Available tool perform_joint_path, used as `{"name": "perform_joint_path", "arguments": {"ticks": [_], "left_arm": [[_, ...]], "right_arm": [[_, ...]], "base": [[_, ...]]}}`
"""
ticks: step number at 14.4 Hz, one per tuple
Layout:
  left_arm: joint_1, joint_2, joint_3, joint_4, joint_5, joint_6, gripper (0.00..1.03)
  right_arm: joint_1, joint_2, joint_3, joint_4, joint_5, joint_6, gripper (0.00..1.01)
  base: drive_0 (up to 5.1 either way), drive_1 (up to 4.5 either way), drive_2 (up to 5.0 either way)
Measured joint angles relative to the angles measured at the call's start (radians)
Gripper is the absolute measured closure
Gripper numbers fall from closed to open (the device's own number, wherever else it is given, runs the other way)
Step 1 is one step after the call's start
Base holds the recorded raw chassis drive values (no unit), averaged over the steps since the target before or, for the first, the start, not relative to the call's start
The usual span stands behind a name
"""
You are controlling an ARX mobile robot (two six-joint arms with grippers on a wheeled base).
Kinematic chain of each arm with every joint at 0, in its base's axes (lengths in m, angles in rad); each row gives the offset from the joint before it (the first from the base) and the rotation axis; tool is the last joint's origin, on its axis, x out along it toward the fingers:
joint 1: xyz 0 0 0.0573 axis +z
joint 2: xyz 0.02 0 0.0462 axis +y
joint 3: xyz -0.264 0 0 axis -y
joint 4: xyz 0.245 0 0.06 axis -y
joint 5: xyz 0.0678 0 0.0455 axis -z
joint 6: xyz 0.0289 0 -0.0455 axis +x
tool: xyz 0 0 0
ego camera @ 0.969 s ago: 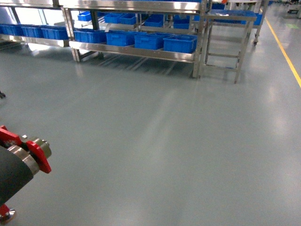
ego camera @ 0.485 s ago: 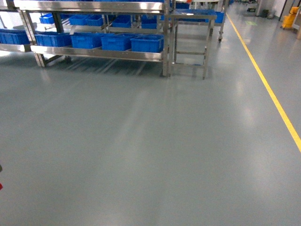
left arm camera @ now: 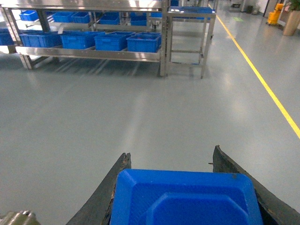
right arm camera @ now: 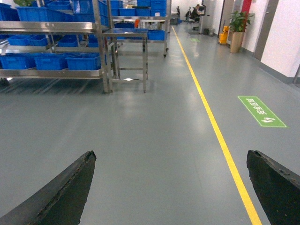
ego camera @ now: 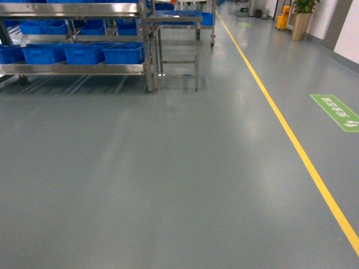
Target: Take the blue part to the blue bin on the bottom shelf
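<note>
Between the dark fingers [left arm camera: 232, 168] of the left end effector [left arm camera: 171, 185] sits the blue part [left arm camera: 185, 199], a flat moulded tray-like piece filling the bottom of the left wrist view; both fingers flank its edges, so the left end effector looks clamped on it. Well ahead across bare grey floor [ego camera: 168, 185] stands the steel rack [left arm camera: 161, 42], and on its bottom shelf [left arm camera: 93, 52] a row of blue bins [left arm camera: 144, 42] waits, well apart from the part. Just beside the rack's right upright stands a small steel desk [left arm camera: 190, 33], which is not the target. The right end effector [right arm camera: 173, 187] is spread wide and carries nothing, only floor and the yellow line [right arm camera: 220, 136] showing between its fingers. Neither arm shows in the head view. The step in hand, as I judge it, is carrying the part to the rack: keep the grip firm and the part level, steer the base left of the yellow line and square to the shelf, and come close before reaching, since the low shelf under the upper tier leaves little room to lower the part into a bin.
</note>
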Motion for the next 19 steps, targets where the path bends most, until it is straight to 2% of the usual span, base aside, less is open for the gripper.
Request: {"name": "perform_joint_path", "arguments": {"ticks": [19], "left_arm": [[0.001, 0.001, 0.000, 0.001, 0.000, 0.000, 0.59]], "right_arm": [[0.000, 0.000, 0.000, 0.000, 0.000, 0.000, 0.03]], "base": [[-1.6, -1.55, -1.6]]}}
